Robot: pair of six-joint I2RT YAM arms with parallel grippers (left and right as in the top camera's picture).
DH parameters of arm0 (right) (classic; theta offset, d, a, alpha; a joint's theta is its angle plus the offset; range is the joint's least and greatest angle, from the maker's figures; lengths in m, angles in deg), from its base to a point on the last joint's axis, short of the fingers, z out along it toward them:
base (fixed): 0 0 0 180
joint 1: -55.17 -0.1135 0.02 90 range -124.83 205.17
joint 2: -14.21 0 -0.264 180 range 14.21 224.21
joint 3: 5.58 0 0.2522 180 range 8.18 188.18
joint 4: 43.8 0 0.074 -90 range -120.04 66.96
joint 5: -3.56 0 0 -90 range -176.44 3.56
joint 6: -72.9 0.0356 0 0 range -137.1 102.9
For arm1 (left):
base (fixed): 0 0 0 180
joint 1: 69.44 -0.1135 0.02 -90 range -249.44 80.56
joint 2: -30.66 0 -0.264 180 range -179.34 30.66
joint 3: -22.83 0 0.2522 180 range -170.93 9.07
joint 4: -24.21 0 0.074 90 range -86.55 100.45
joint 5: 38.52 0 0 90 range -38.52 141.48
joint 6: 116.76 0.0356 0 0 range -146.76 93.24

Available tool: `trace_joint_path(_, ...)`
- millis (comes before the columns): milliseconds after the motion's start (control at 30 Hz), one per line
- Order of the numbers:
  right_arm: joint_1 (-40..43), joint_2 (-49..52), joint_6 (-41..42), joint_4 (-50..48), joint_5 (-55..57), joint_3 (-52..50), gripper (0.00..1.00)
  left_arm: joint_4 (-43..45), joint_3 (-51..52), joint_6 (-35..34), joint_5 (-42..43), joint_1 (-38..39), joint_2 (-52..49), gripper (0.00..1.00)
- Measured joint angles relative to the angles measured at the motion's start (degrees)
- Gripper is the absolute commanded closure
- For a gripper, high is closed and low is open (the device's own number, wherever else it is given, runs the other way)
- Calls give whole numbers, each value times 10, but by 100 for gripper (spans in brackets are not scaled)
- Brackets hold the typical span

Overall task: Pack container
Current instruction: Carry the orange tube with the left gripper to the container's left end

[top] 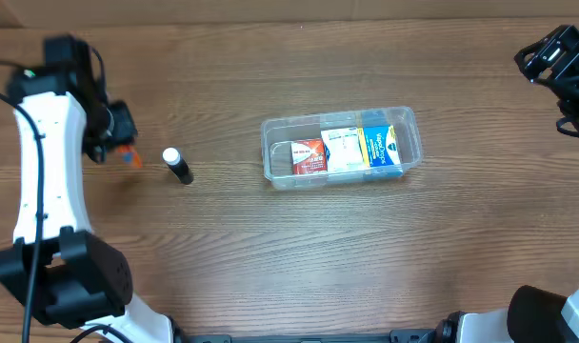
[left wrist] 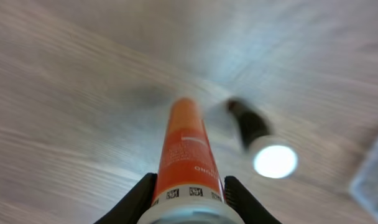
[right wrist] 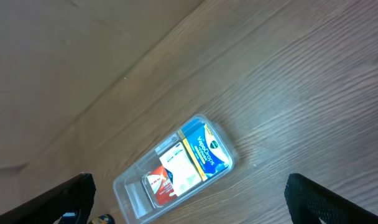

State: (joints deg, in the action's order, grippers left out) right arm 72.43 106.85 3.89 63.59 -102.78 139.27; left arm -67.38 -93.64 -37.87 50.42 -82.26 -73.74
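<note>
The clear rectangular container (top: 278,158) sits upright mid-table, holding three boxes (top: 347,150) side by side.

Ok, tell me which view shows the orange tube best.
The left wrist view: the orange tube fills the frame's middle, held by the left gripper, its label visible though blurred. Overhead shows only an orange sliver beside the left gripper. The right wrist view does not show it.

Overhead straight down, left wrist well above table (left wrist: 64,81), right wrist high, sharing container (top: 278,154) with overhead
</note>
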Motion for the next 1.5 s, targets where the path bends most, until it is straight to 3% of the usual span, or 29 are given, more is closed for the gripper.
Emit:
trace_joint_path(167, 0, 0, 0, 0, 0, 0, 0, -85, -188, 9, 25, 50, 0, 82)
trace_joint_path(300, 0, 0, 0, 0, 0, 0, 0, -96, -280, 9, 46, 133, 0, 83)
trace_joint_path(667, 0, 0, 0, 0, 0, 0, 0, -62, -296, 9, 36, 355, -37, 83)
trace_joint_path(1333, 0, 0, 0, 0, 0, 0, 0, -57, -296, 9, 25, 387, -295, 83)
trace_joint_path(1500, 0, 0, 0, 0, 0, 0, 0, -52, -296, 9, 24, 387, -307, 71)
